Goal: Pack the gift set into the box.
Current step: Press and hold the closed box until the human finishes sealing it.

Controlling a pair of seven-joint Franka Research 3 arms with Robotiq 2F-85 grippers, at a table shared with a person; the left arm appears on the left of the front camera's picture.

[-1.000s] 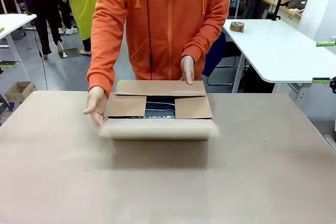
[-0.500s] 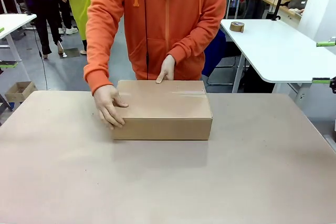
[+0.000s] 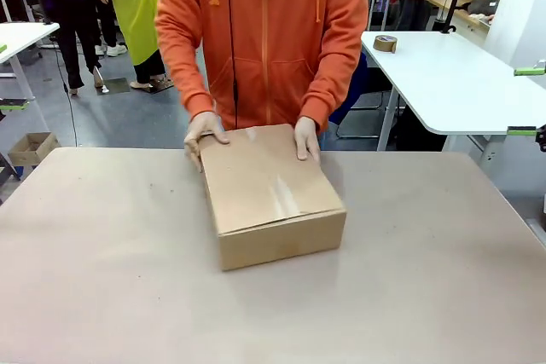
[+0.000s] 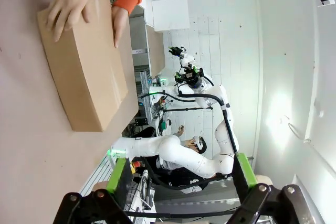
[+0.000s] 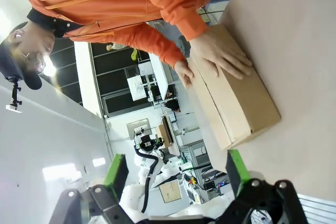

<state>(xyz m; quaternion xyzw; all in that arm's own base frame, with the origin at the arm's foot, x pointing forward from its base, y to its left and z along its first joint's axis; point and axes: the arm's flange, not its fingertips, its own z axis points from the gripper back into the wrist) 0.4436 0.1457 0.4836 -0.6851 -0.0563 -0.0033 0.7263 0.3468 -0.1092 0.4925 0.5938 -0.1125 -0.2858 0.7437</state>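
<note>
The box [image 3: 269, 185] sits closed on the brown table [image 3: 102, 279], turned at an angle with one corner toward me. The person in an orange hoodie holds its far end with one hand [image 3: 203, 130] at the left corner and the other hand [image 3: 305, 138] flat on top. The gift set is hidden inside the closed box. In the left wrist view my left gripper [image 4: 181, 179] is open and empty, well off from the box [image 4: 84, 72]. My right gripper [image 5: 176, 177] is also open and empty, away from the box [image 5: 236, 103].
A white side table [image 3: 461, 83] at the back right carries a roll of tape [image 3: 385, 43]. A small open carton [image 3: 31, 147] stands on the floor at far left. Bare tabletop [image 3: 426, 296] lies on my side of the box.
The person folded the flaps down over the contents, then rotated the closed box so it sits skewed. Both hands moved to its far end.
</note>
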